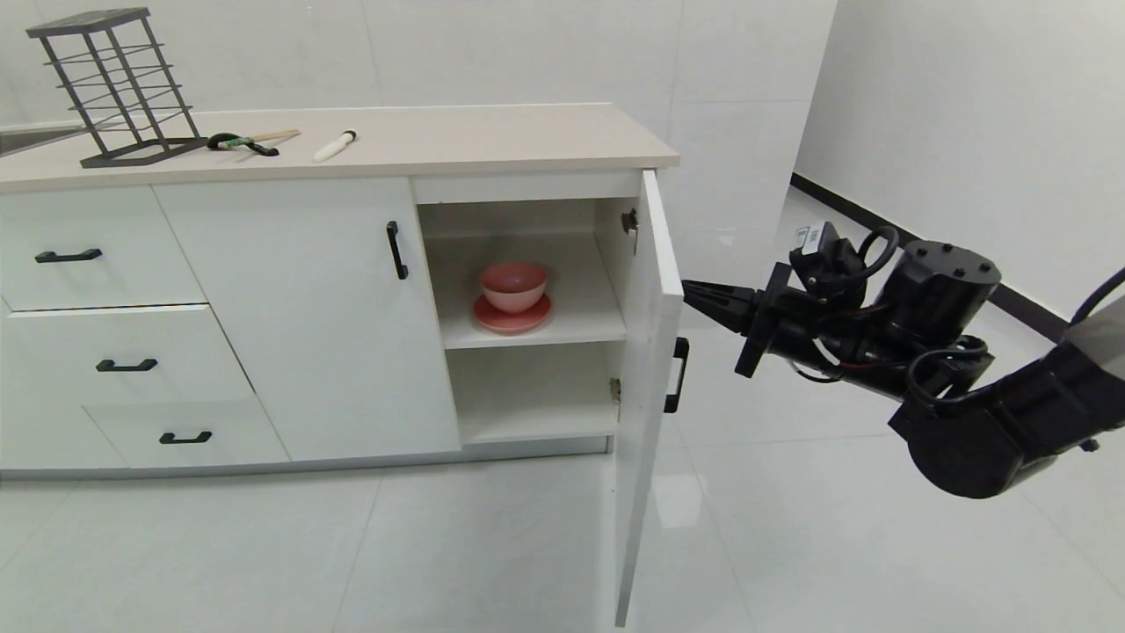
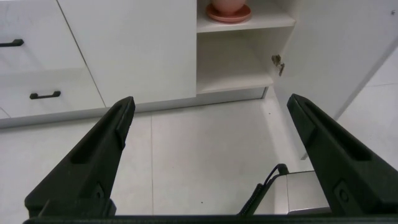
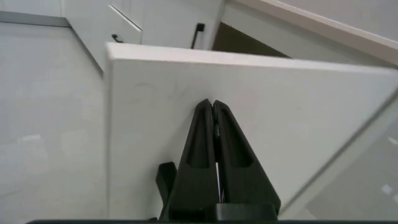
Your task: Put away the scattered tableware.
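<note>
Cupboard [image 1: 527, 290] under the worktop [image 1: 492, 132] is standing with its door [image 1: 646, 369] swung wide open, edge-on in the head view.

Pink bowl [image 1: 513, 286] is sitting on a pink plate [image 1: 511, 316] on the cupboard's upper shelf [image 1: 580, 325], roughly mid-shelf. The lower compartment beneath it is showing nothing inside. From the left wrist view the bowl [image 2: 227, 5] and plate [image 2: 229, 15] are showing at the cupboard's shelf edge.

Right pincer [image 1: 687, 290] is closed tight, fingers pressed together and gripping nothing. Its tips are touching the outer face of the cupboard door, above the door's black handle [image 1: 675, 375]. The right wrist view is showing the same: joined tips [image 3: 212, 106] against the white door panel.

Left pincer [image 2: 208, 124] is spread wide, empty, hanging over the floor [image 2: 205, 162] in front of the cupboard.

On the worktop, well away from the cupboard opening: a dark wire rack [image 1: 114, 88] is standing upright. Just beside its base a wood-handled utensil [image 1: 250, 141] is lying flat, and a white utensil [image 1: 335, 146] is lying near it, on the side nearer the cupboard.
</note>
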Robot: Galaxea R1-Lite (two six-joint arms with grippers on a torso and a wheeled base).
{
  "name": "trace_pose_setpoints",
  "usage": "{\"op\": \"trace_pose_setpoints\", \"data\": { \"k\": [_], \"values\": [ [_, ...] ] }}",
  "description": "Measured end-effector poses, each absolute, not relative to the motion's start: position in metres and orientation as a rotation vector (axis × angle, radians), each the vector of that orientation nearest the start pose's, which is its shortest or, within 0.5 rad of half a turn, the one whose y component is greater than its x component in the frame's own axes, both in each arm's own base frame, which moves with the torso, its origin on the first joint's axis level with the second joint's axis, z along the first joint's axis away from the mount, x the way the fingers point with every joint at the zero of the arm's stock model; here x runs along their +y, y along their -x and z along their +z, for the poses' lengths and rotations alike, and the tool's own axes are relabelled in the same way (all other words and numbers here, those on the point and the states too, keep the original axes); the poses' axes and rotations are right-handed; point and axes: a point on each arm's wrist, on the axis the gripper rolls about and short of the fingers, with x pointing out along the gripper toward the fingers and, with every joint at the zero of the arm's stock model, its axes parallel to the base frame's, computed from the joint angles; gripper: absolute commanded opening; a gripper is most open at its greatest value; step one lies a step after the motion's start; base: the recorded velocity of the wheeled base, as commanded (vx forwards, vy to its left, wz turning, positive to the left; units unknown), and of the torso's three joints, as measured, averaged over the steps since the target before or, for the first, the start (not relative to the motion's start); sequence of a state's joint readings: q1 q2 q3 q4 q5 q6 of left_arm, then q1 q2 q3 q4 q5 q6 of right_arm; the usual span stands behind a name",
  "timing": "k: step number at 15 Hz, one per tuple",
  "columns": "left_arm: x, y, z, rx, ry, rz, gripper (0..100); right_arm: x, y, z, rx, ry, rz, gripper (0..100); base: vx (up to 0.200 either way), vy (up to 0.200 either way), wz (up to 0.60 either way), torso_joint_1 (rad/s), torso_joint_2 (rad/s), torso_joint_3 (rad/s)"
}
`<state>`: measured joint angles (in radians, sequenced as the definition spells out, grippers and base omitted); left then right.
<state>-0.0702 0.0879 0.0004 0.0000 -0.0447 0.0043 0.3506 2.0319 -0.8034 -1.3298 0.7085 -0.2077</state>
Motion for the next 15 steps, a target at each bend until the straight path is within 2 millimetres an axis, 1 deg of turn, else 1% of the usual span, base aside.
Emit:
{"op": "trace_pose_setpoints", "data": {
  "k": [1, 4, 11, 15],
  "values": [
    [0.0, 0.016, 0.077, 0.088, -0.006, -0.115, 100, 0.144, -0.334, 0.139, -0.218, 0.205, 1.053, 0, 0.0, 0.0, 0.0, 0.0, 0.0, 0.0],
    [0.0, 0.016, 0.077, 0.087, -0.007, -0.114, 100, 0.155, -0.343, 0.132, -0.217, 0.2, 1.043, 0, 0.0, 0.0, 0.0, 0.0, 0.0, 0.0],
    [0.0, 0.016, 0.077, 0.088, -0.007, -0.114, 100, 0.192, -0.357, 0.12, -0.247, 0.192, 1.112, 0, 0.0, 0.0, 0.0, 0.0, 0.0, 0.0],
    [0.0, 0.016, 0.077, 0.088, -0.007, -0.115, 100, 0.211, -0.369, 0.112, -0.272, 0.191, 1.137, 0, 0.0, 0.0, 0.0, 0.0, 0.0, 0.0]
  ]
}}
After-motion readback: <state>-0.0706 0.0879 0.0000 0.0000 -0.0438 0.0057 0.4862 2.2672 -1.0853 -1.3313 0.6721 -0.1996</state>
